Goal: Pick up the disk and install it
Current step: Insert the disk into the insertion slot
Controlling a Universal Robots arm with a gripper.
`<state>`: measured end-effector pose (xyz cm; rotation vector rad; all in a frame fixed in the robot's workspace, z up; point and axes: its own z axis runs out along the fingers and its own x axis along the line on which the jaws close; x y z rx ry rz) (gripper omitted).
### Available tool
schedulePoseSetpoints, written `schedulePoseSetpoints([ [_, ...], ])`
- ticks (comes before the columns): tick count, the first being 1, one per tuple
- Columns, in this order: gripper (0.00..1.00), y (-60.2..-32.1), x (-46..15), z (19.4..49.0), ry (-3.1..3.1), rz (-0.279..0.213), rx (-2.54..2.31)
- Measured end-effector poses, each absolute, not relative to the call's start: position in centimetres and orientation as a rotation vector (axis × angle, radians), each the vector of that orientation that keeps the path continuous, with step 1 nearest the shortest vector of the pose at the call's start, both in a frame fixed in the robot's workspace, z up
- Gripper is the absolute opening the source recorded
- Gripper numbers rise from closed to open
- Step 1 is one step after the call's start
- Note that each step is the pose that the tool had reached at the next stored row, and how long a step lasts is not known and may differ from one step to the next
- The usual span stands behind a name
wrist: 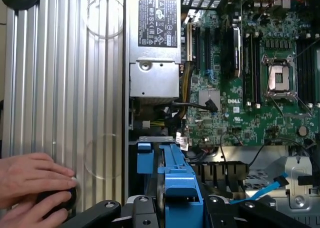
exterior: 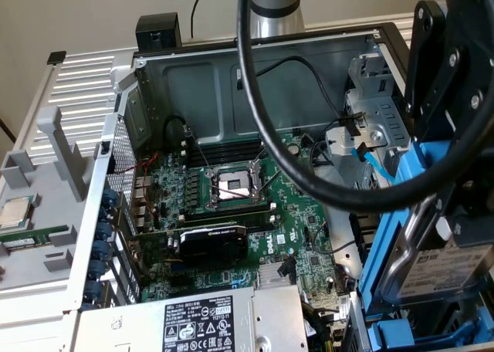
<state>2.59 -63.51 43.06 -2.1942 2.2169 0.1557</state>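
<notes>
- Exterior view: an open computer case [exterior: 154, 82] lies on its side on the counter, with the green motherboard [exterior: 301, 236] exposed inside.
- The gripper [wrist: 176, 210] is partly closed, its black fingers [wrist: 216, 208] clamped on either side of the disk [exterior: 451, 271].
- The disk hangs in the gripper at the exterior view's right, lifted and tilted on edge, above the case's right-hand end and just beside the metal drive cage [exterior: 370, 113].
- Its white label faces the exterior camera, and the blue carrier [exterior: 384, 244] frames it; in the wrist view the carrier [wrist: 180, 185] stands between the fingers.
- A thick black cable [exterior: 258, 120] loops down from the arm across the front of the case.
- The empty CPU socket [exterior: 231, 186] sits mid-board, with a black graphics card [exterior: 212, 240] near it.
- The grey power supply [exterior: 201, 321] with its black-and-white label lies at the near edge of the case.
- A small silver CPU chip [exterior: 15, 211] rests on the grey tray [exterior: 46, 205] at the exterior view's left, well apart from the disk.
- In the wrist view, a person's hands [wrist: 32, 188] rest on a black knob [wrist: 65, 198] on the ribbed silver panel [wrist: 65, 88] beside the case.
</notes>
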Motion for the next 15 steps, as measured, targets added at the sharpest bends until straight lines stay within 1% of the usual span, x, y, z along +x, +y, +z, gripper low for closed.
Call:
schedulePoseSetpoints([
  [15,0.37,-63.50,2.52,42.79,2.217,0.156,-2.194],
])
